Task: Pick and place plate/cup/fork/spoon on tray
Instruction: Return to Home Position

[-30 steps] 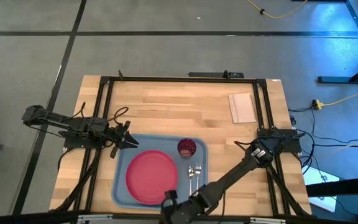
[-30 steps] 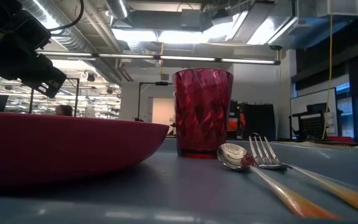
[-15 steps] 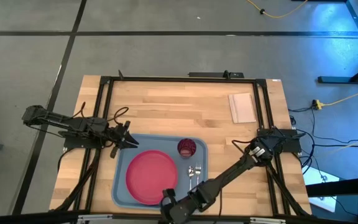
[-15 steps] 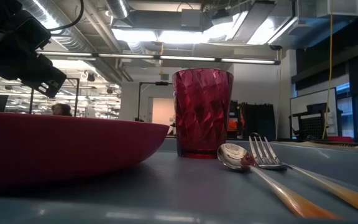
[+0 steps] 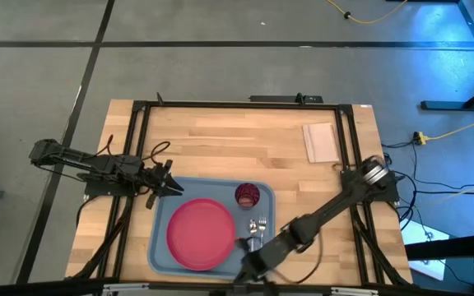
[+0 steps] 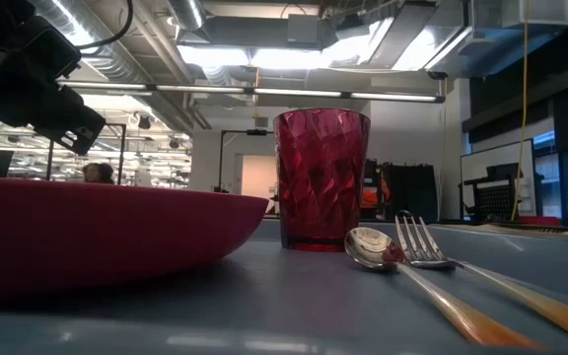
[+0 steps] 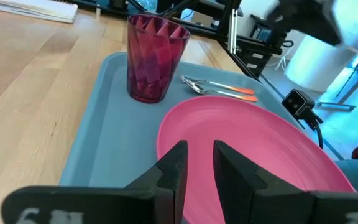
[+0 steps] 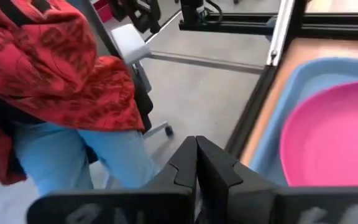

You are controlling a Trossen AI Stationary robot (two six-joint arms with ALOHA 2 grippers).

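The light blue tray (image 5: 160,215) lies at the table's near middle. On it rest the pink-red plate (image 5: 197,233), the dark red cup (image 5: 247,195) standing upright, and the spoon (image 5: 253,226) and fork (image 5: 262,224) lying side by side, handles toward the near edge. My left gripper (image 5: 171,188) hovers by the tray's far left corner, slightly open and empty; its wrist view shows the plate (image 7: 260,155) and cup (image 7: 154,59) ahead. My right gripper (image 5: 245,267) is shut and empty above the tray's near edge, pointing out past the table (image 8: 196,155).
A small pale sheet (image 5: 320,142) lies at the table's far right. Black frame rails (image 5: 237,104) run around the table. A person in a red top and blue trousers (image 8: 61,93) sits just beyond the near edge. Bare wood (image 5: 220,144) lies behind the tray.
My right gripper has swung toward the table's right edge along the near edge, from in front of the plate to in front of the fork and spoon, staying shut. The things on the tray have not moved.
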